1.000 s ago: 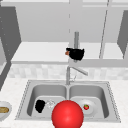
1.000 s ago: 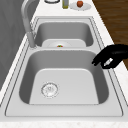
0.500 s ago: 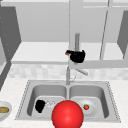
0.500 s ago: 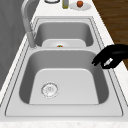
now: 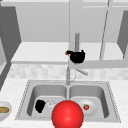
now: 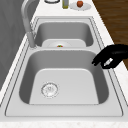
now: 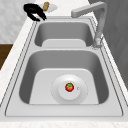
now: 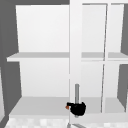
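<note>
Nearest, a red ball [image 5: 67, 114] is showing in front of the sink [image 6: 75, 113], in the front view only, and the left hand [image 6: 110, 58] is hovering over the near basin's front rim, loosely curled on nothing. Farther back and higher, the right hand [image 5: 77, 56] is bunching round the lower end of the cabinet door's handle [image 5: 77, 40] — a bar running straight up and down, free end pointing upward. I'd judge the grip is needing to sit square on it, any pull going straight out frontward — not sideways.
</note>
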You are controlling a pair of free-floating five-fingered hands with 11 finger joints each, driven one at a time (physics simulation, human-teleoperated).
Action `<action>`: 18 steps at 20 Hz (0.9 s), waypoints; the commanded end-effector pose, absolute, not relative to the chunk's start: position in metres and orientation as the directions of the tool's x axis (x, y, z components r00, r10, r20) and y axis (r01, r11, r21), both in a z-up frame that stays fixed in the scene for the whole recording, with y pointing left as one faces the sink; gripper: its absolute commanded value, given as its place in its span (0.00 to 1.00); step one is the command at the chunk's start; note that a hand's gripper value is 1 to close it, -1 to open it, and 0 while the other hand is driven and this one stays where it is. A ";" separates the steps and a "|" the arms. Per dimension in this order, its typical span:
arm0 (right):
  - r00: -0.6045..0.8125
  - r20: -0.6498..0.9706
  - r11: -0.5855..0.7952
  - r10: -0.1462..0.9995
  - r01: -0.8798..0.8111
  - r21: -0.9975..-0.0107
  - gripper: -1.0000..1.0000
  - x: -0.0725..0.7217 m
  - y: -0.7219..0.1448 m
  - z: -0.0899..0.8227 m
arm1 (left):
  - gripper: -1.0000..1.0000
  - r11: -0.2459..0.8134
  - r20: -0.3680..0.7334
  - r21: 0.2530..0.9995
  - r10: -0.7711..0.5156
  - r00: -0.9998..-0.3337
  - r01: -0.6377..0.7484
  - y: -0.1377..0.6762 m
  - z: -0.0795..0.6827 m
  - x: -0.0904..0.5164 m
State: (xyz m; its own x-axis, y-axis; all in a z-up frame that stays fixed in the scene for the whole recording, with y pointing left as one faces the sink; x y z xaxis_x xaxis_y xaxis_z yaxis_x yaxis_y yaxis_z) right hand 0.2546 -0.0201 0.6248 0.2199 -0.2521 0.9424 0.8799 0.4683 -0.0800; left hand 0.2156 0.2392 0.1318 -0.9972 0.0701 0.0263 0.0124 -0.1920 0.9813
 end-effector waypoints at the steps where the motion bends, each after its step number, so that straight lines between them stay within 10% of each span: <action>1: 0.241 0.929 0.471 -0.281 0.878 -0.085 1.00 0.237 -0.045 0.618 | 0.50 -0.192 0.026 0.981 0.070 -0.997 0.012 0.239 0.132 0.216; 18: 0.269 0.939 0.582 -0.215 0.807 -0.097 1.00 0.174 -0.069 0.611 | 0.50 -0.192 0.026 0.981 0.070 -0.997 0.012 0.239 0.132 0.216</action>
